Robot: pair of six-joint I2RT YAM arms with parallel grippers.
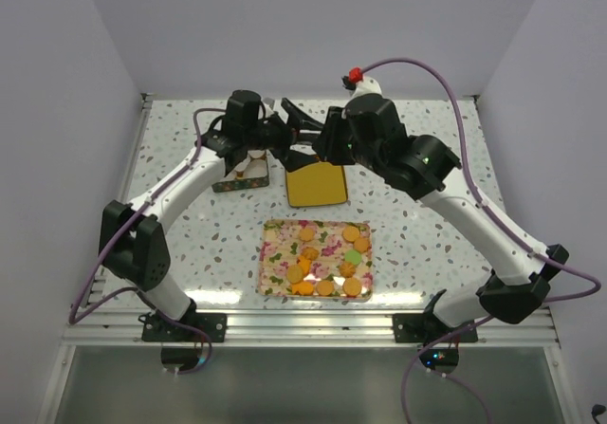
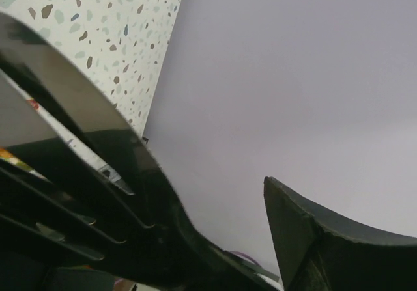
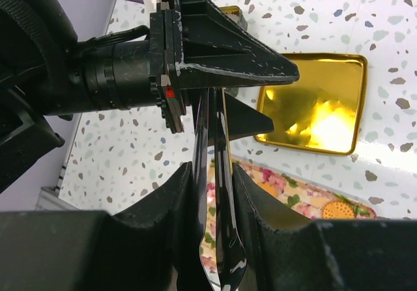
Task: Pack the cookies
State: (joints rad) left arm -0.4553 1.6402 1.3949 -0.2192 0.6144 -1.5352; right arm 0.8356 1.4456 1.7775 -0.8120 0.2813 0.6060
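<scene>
Two white-and-black robot arms meet over the far half of a speckled, terrazzo-patterned desk [image 1: 218, 253], the left arm [image 1: 180, 192] and the right arm [image 1: 474, 220] bending toward each other. Near the arms' bases lies a rectangular tray [image 1: 273, 244] printed with pink and green flowers. Just behind it sits a glossy gold tray [image 1: 318, 189] with rounded corners, its mirror surface throwing back a bright glare. A smaller floral piece [image 1: 242, 179] lies partly hidden under the left arm.

Above the gold tray, the right claw [image 3: 214, 174] pinches a thin, dark, shiny spatula [image 3: 215, 135] held on edge. Its black head is slotted. The left claw [image 3: 285, 97] stands spread wide, one finger on each side of the spatula, gripping nothing.

The cookies [image 1: 351, 233] lie scattered flat on the floral tray. They are mostly round and orange-brown, a few are flower-shaped, and a pale green one [image 1: 353, 254] sits near the right edge.
</scene>
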